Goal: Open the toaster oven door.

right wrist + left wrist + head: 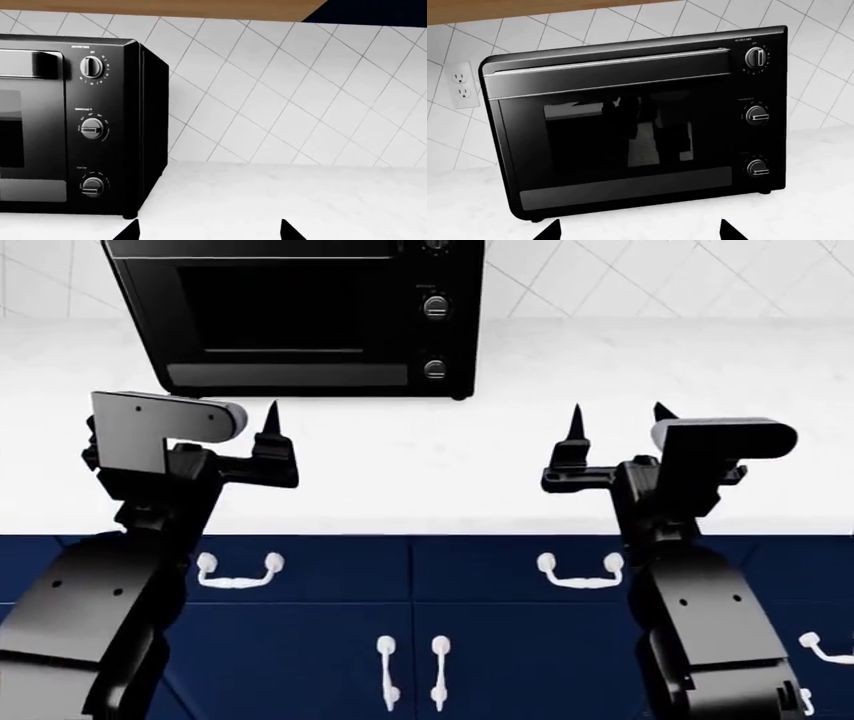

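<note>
The black toaster oven (300, 315) stands on the white counter at the back left, against the tiled wall. Its door (614, 135) is shut, with the bar handle (607, 62) along its top edge and three knobs (756, 116) in a column at its right. It also shows in the right wrist view (73, 125). My left gripper (220, 440) is open and empty, short of the oven's front. My right gripper (617, 435) is open and empty over the counter, to the right of the oven. Only the fingertips (548, 231) show in the wrist views.
White counter (601, 370) runs along a tiled wall. Navy cabinet doors and drawers with white handles (238, 570) lie below its front edge. A wall socket (464, 85) sits left of the oven. A wooden shelf edge (153, 7) hangs above.
</note>
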You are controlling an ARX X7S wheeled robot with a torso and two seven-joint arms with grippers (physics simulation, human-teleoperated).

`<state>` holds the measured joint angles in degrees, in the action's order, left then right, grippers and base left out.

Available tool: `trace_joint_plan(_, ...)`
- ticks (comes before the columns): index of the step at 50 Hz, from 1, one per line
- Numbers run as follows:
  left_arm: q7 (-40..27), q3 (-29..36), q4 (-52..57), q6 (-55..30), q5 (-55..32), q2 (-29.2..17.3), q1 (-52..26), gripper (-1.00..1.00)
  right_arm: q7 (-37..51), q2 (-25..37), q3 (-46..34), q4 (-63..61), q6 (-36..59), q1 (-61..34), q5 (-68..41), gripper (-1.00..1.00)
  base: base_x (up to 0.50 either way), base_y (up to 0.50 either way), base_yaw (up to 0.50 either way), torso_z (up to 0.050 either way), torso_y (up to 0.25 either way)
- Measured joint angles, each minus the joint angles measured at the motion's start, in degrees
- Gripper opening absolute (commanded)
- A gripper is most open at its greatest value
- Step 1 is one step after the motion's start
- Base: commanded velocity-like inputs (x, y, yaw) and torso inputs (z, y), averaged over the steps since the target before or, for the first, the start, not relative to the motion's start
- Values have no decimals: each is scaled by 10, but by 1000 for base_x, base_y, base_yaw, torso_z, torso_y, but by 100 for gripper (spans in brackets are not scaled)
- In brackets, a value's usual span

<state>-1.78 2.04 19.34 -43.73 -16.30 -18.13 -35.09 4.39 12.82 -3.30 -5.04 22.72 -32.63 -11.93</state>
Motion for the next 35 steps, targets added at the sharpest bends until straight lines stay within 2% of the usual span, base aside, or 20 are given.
trace_joint_plan(35,-1,8,-1,1,-8,-4,-5,100,8,6,-2,-7,5,-4,-13,100,276,0,0,0,0)
